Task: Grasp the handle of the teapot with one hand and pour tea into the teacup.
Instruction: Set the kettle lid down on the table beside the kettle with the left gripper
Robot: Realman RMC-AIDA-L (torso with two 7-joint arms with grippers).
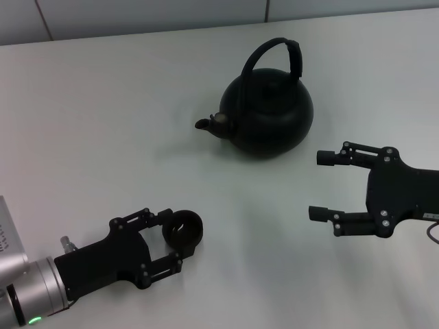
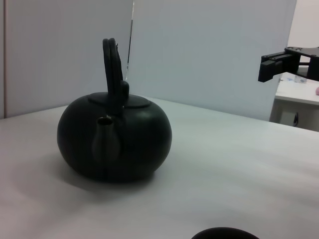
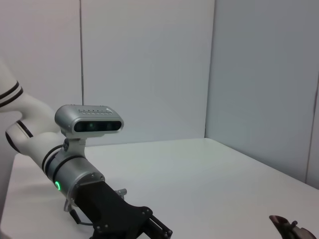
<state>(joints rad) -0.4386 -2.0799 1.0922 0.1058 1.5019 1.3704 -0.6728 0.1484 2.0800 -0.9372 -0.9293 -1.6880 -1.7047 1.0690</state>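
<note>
**Holding the cup, kettle not yet lifted**

Looking down from the head view, you see the teapot point(image 1: 269, 116) standing upright on the white desk point(image 1: 103, 116), toward the far side, its spout point(image 1: 206, 124) pointing to the robot's left. The handle point(image 1: 278, 55) arches over the lid with nothing touching it.

The left end effector point(image 1: 180, 241) lies near the front of the desk, its fingers closed around the small black teacup point(image 1: 183, 229), which sits on the desk well apart from the teapot. In the left wrist view only the cup's rim point(image 2: 225, 233) shows at the frame's lower edge, with the teapot point(image 2: 114, 142) beyond it.

The right end effector point(image 1: 321, 185) hovers just beside the teapot on the robot's right, fingers spread wide and holding nothing, pointed past the front of the pot and about level with the hoop.

Progress, as a judgement: you are at the start. The cup appears steadied, but the handle is ungrasped, the pot is not yet lifted, and no pouring has begun. Whether the cup holds any tea cannot be told. Left to do: reach the handle, close on it, lift, carry the spout over the cup, and tilt.
</note>
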